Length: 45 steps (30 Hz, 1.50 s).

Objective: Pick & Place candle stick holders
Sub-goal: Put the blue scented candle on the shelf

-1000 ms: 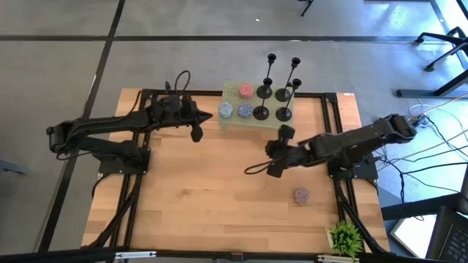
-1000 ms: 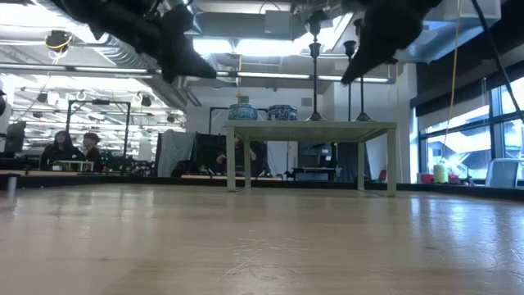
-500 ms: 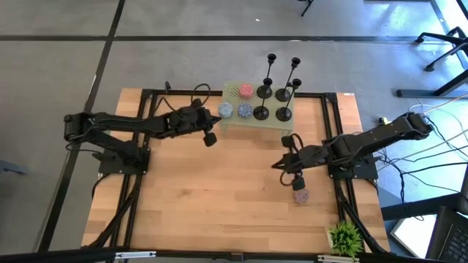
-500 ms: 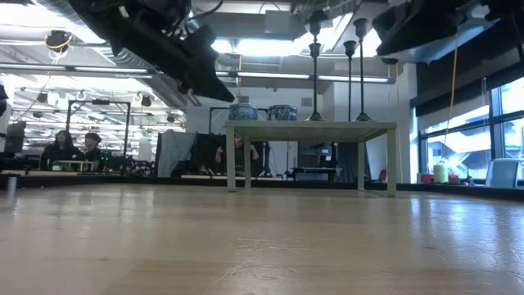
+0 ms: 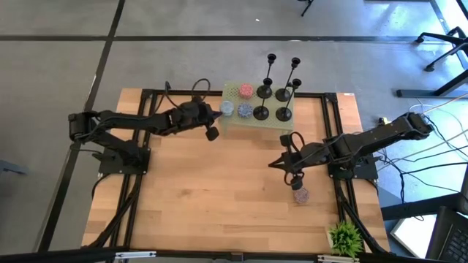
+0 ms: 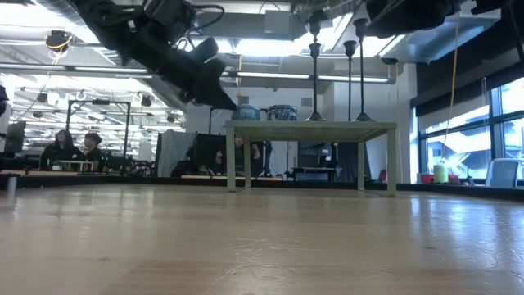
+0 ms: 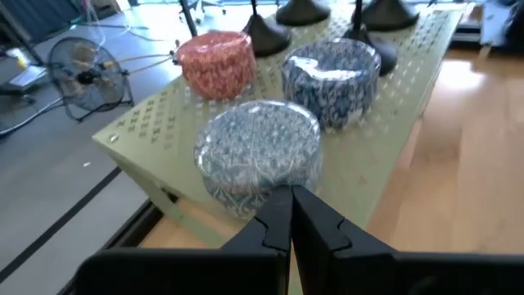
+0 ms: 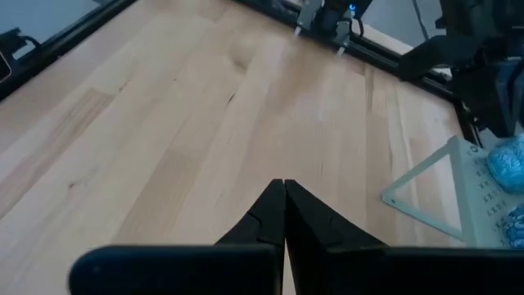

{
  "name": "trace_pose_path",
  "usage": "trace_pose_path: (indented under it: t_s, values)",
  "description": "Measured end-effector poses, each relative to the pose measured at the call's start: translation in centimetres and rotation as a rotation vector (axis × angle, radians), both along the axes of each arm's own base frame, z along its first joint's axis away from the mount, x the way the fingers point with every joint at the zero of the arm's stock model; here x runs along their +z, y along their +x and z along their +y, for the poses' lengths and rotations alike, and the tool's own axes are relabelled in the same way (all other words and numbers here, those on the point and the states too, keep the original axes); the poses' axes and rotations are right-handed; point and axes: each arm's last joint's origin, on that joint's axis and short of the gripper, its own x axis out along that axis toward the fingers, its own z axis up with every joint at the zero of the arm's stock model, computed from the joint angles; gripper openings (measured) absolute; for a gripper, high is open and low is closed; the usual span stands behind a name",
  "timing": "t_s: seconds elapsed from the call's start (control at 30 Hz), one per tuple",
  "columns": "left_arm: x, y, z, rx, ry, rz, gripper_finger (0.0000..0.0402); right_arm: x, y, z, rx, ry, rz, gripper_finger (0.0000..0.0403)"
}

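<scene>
Standing on a small green stand (image 5: 252, 120) at the upper centre of the high view, four holders (image 5: 264, 93) kept the right half, next to three patterned jars (image 5: 244, 110). The left gripper (image 7: 291, 215) was just beside the stand's left edge, near the closest jar, its fingers (image 7: 274, 225) pressed together and holding nothing. The right gripper (image 8: 284, 205) hovered over the bare wooden surface (image 5: 197, 204) at centre right, fingers also pressed together, empty. Another jar (image 5: 300, 195) lay below it.
</scene>
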Motion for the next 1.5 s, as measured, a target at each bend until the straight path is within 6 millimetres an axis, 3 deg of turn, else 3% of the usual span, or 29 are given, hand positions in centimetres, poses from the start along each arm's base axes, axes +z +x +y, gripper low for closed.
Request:
trace_pose_path:
  t_s: [0.4, 0.63, 0.77, 1.33, 1.5]
  values:
    - [0.6, -0.1, 1.0, 0.004, 0.000, -0.074, 0.0002, 0.6, 0.4, 0.1, 0.053, -0.073, -0.079, 0.0005]
    - [0.6, 0.5, -1.6, -0.035, 0.079, -0.012, 0.0002, 0.7, 0.4, 0.1, 0.060, -0.085, -0.087, 0.0005]
    - [0.6, 0.6, -2.1, -0.016, 0.090, -0.003, 0.0002, 0.7, 0.4, 0.1, 0.061, -0.089, -0.088, 0.0005]
    - [0.1, 0.4, -1.3, 0.002, 0.063, 0.025, 0.0002, 0.9, 0.5, 0.1, 0.060, -0.085, -0.104, 0.0005]
    - [-0.9, 0.8, -0.4, 0.001, 0.060, 0.042, 0.0002, 1.0, 0.5, 0.1, 0.059, -0.081, -0.119, 0.0005]
